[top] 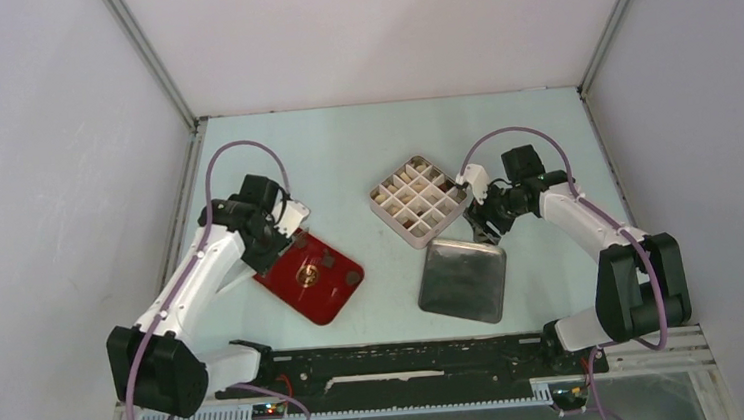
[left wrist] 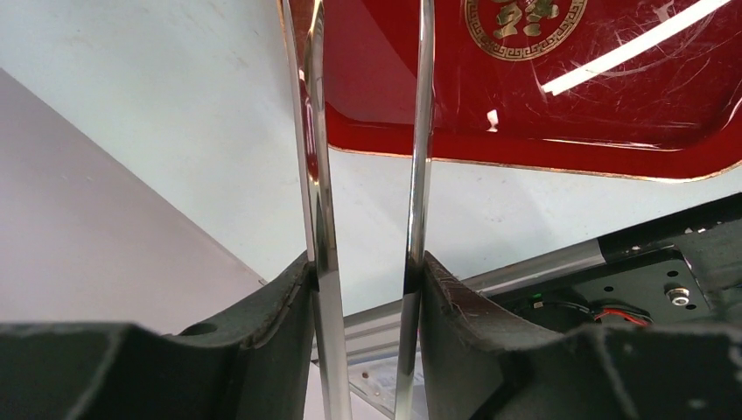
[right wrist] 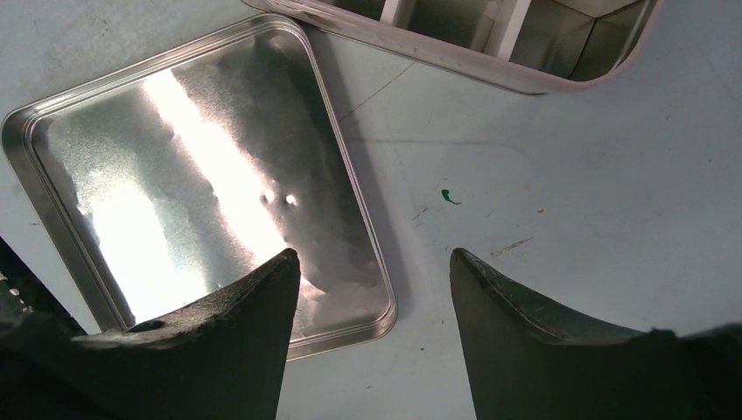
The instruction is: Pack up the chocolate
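My left gripper [top: 284,227] is shut on metal tongs [left wrist: 312,175]. The tongs' two blades stand apart and reach over the near rim of the red tray [left wrist: 569,87]. In the top view the red tray [top: 294,286] holds a few small dark chocolate lumps [top: 328,262]. The white gridded box [top: 418,201] has brownish pieces in some cells. My right gripper [top: 486,223] is open and empty. It hovers between the box and the metal lid [top: 464,279], over the lid's corner [right wrist: 367,297]. No chocolate shows in either wrist view.
The box's rounded edge [right wrist: 490,66] lies just beyond my right fingers. White enclosure walls close in the table on the left, right and back. The black rail [top: 410,362] with the arm bases runs along the near edge.
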You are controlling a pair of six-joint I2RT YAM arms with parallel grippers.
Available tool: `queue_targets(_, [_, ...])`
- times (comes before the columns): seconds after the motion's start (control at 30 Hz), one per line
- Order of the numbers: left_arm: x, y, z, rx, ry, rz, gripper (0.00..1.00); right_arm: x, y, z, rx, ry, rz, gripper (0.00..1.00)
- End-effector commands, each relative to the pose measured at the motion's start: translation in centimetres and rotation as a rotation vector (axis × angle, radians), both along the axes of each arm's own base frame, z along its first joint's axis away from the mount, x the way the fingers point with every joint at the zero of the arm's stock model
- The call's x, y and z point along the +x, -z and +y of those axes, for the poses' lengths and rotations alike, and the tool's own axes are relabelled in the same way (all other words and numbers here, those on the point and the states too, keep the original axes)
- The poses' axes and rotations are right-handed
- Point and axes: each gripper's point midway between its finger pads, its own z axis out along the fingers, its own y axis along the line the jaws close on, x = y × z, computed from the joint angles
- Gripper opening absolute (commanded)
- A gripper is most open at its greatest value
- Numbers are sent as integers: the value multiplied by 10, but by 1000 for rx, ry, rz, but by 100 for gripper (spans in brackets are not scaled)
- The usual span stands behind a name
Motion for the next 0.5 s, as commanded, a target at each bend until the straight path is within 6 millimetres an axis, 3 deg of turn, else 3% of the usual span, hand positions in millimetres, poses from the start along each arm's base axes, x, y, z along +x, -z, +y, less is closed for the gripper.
queue_targets(0.0, [2,9,0,-24,-2,13,46,9,-7,1,-7,-7,-36,67])
queue_targets(0.47, [4,32,3,-9,7,75,42,9,-7,-1,-6,0,-32,66])
